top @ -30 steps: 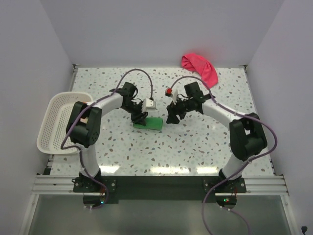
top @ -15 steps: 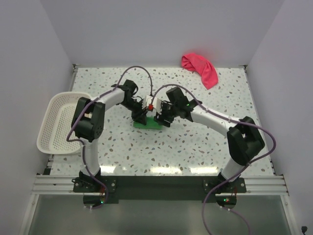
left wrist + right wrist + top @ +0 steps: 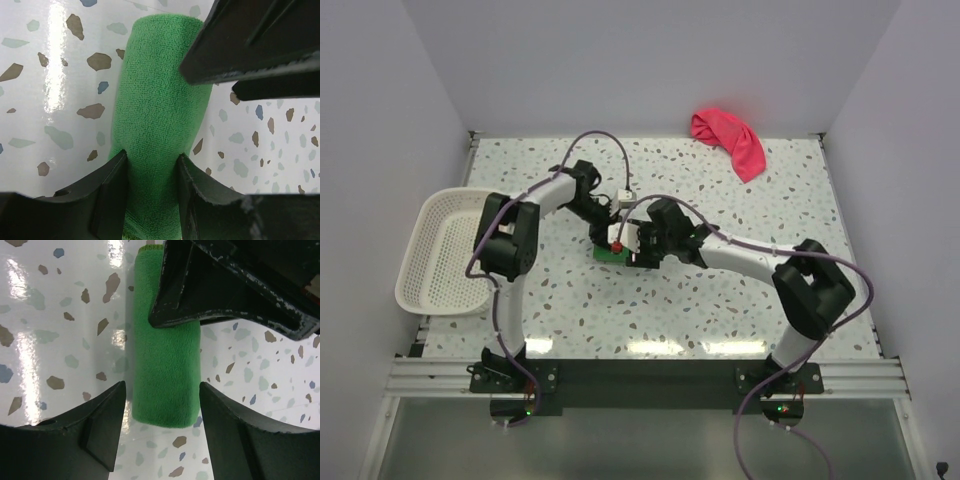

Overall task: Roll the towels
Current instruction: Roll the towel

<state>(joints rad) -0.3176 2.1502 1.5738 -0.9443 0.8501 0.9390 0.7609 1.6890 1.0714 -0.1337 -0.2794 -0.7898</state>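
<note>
- Your left tool (image 3: 152, 167) is clamped on the green towel (image 3: 157, 100); one finger presses into each flank of the roll at that end
- Your right tool (image 3: 162, 405) stands open, astride the other end of the same roll; a sliver of worktop (image 3: 60, 340) shows beside one finger, and I can't tell if the other one brushes the cloth; either way it's no grip
- The green one looks rolled already, a snug tube lying flat mid-worktop between your two arms; I'd say you're on the finishing bit of this towel
- Next move, just my guess: close the right tool square on the roll before the left lets go, or it may spring loose; go easy, it's soft
- The pink-red towel (image 3: 728, 140) lies crumpled at the back edge, right of centre, well apart, not yet rolled; the white basket (image 3: 440, 260) sits at the left edge
</note>
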